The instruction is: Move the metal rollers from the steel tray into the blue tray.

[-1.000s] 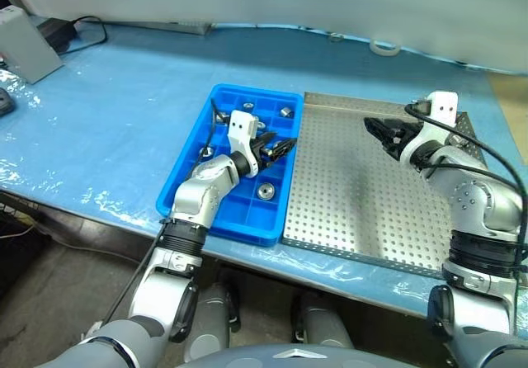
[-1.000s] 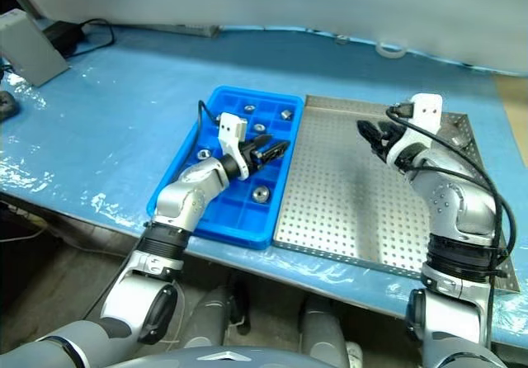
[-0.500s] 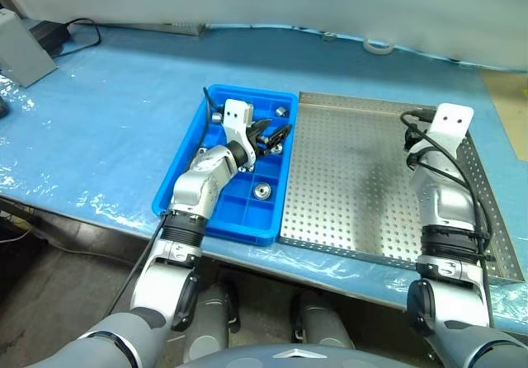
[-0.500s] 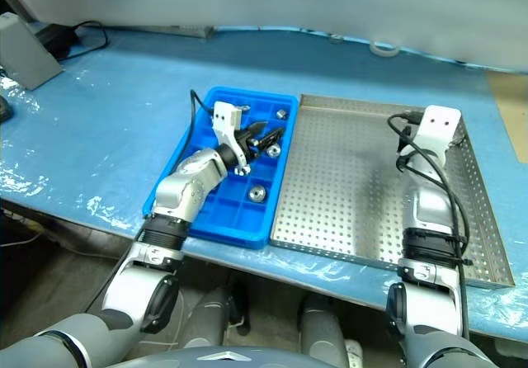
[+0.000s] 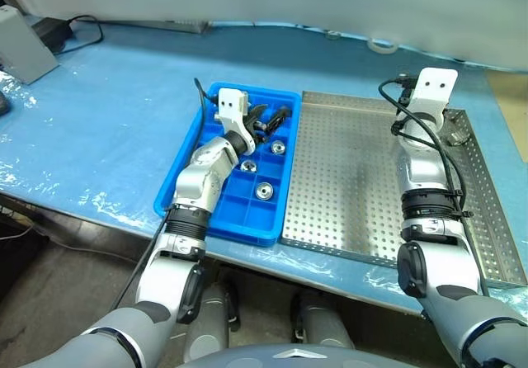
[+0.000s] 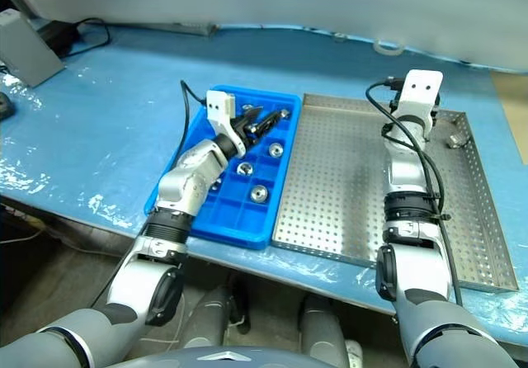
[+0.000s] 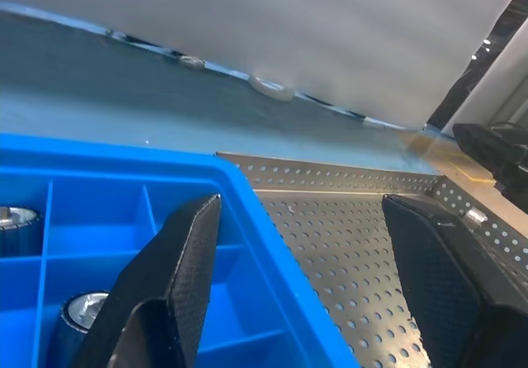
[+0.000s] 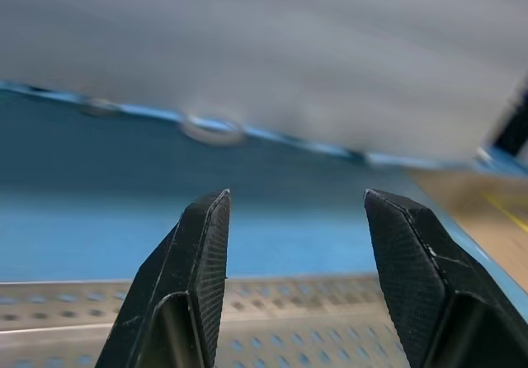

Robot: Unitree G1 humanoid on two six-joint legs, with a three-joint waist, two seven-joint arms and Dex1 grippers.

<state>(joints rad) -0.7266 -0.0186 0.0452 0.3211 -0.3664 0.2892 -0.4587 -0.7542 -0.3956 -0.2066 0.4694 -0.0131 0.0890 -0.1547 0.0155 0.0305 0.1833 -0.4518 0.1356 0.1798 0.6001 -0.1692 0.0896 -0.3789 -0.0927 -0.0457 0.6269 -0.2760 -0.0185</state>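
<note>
Left arm reaches up from lower left of the frame, forearm angled toward centre, left pincer [image 5: 268,120] over the far end of the blue tray [image 5: 186,181], fingers spread apart, nothing between them. Left wrist view confirms: both black fingers [image 7: 177,277] wide, gap empty, blue compartments below.

Right arm rises nearly straight up the right side of the frame, forearm over the steel tray [image 5: 346,211], white wrist block at upper right. Right pincer [image 8: 297,277] spread wide and empty in right wrist view, aimed past the tray's far rim at the blue counter [image 5: 115,104].

Metal rollers [image 5: 264,191] sit in blue tray compartments, centre of frame: one near the front, one [image 5: 248,166] beside the left forearm, one [image 5: 279,147] just under the left pincer. One more small metal piece [image 6: 456,140] lies on the steel tray at its far right corner, beside the rim; cannot tell if it is a roller. Rest of the perforated base is bare.
</note>
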